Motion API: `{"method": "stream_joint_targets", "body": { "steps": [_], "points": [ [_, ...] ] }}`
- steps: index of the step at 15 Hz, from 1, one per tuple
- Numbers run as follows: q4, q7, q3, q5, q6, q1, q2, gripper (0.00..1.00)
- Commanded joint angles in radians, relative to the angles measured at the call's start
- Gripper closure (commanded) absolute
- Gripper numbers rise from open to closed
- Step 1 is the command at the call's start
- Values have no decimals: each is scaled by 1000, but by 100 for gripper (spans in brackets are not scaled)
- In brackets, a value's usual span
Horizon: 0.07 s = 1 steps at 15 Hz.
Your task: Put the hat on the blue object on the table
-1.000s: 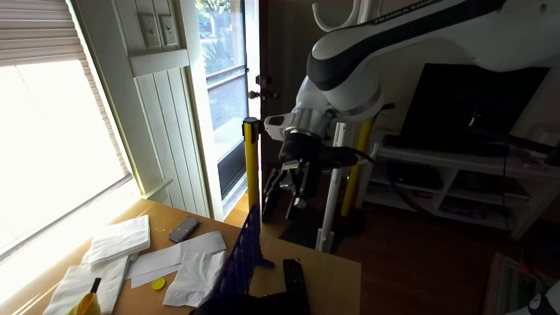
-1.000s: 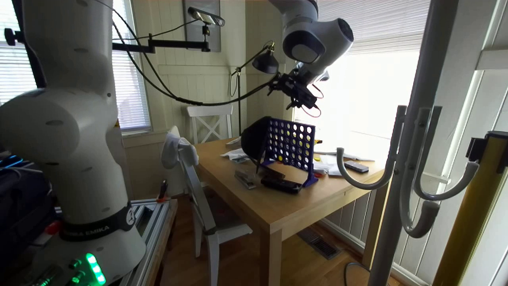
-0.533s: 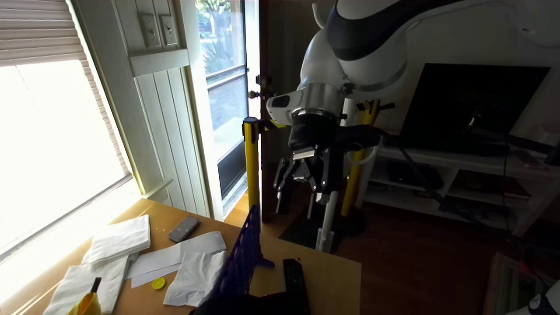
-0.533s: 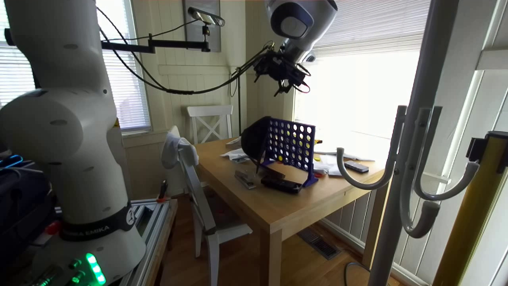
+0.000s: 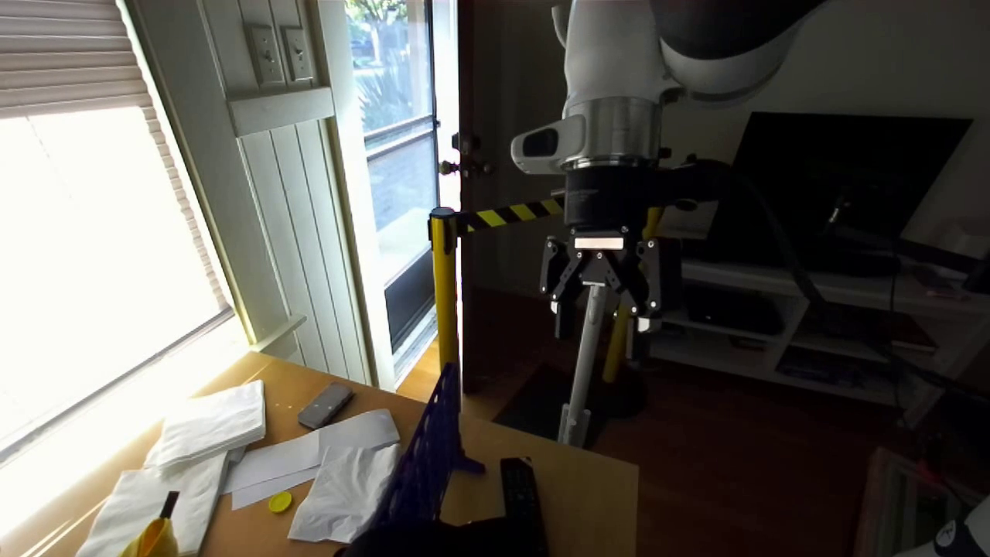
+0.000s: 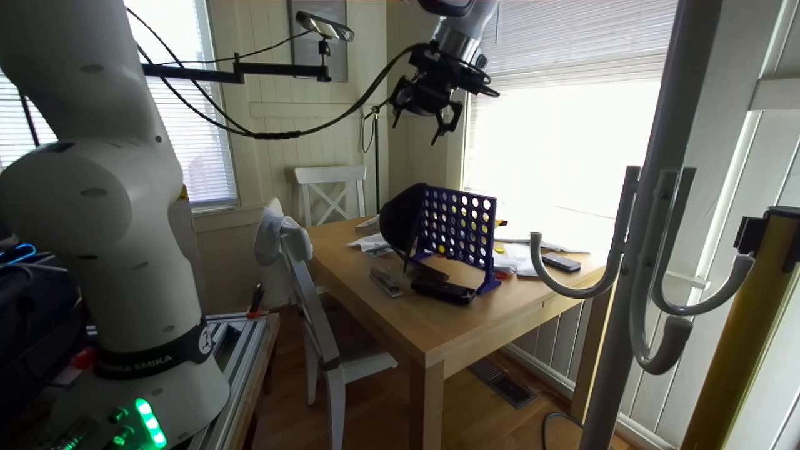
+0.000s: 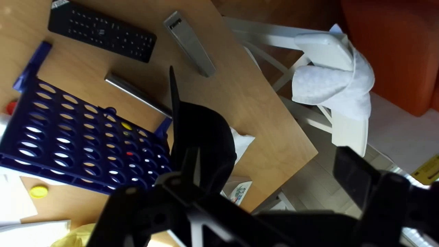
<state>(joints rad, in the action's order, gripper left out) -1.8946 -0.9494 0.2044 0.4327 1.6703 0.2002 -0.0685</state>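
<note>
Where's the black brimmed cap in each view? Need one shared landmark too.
Exterior view: black brimmed cap at the bottom edge, just left of center, cut off; only a dark shape.
Exterior view: black brimmed cap mid-frame.
Wrist view: black brimmed cap near center, lower part blocked from view.
Shared landmark: navy Connect Four rack, respectively above, right of and left of it in the picture.

A home is suggested by the chairs (image 6: 317,319) and tabletop (image 6: 431,325) set lower than the pincer (image 6: 415,133), the remote (image 7: 102,30) laid there, and the blind (image 6: 581,44) hung beyond.
</note>
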Motion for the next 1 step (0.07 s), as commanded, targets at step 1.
{"method": "stream_joint_targets", "body": {
  "steps": [1],
  "points": [
    [3,4,-7,-9,-6,7,-6,0]
  ]
}}
